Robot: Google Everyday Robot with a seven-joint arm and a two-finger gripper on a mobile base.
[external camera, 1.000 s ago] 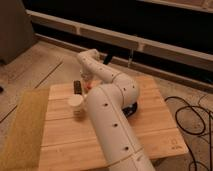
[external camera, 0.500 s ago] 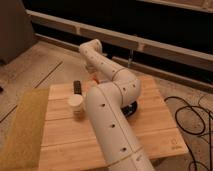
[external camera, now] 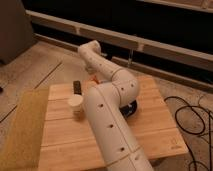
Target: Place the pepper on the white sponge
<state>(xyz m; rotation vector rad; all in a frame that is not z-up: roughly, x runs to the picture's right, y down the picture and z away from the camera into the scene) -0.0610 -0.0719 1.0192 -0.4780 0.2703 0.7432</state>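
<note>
Change since the earlier frames: the arm's far end (external camera: 90, 49) is raised and drawn back towards the far edge of the table, where a second ago it was bent low over the boards.
Gripper: it is hidden behind the forearm (external camera: 107, 70), above the far-left part of the wooden table (external camera: 150, 130); its fingers are closed tight.
Held or not: it cannot be told whether anything is pinched, since the fingertips are masked.
Pepper: an orange fleck (external camera: 94, 78) is seen just beside the forearm, near the far edge of the table; whether it is lifted or lying on the wood is not shown.
White jar: the pale, round-topped object (external camera: 75, 103) in front of the pepper, on the left of the arm, is taken for one; nothing rests on it.
Dark bar: a small black piece (external camera: 76, 86) lies between the pepper and the pale object, apart from both.
Black bowl: it (external camera: 132, 108) is partly covered by the arm's elbow, well apart from the pale object.
Outer surroundings: a yellow-green mat (external camera: 20, 130) is laid along the left edge; cables (external camera: 192, 117) are spread on the floor at the right.
Step in hand: the lift after the pick is judged to be under way; the placing is not yet done.
Next move: a carry to the white sponge is called for, then a lowering onto it before release.
</note>
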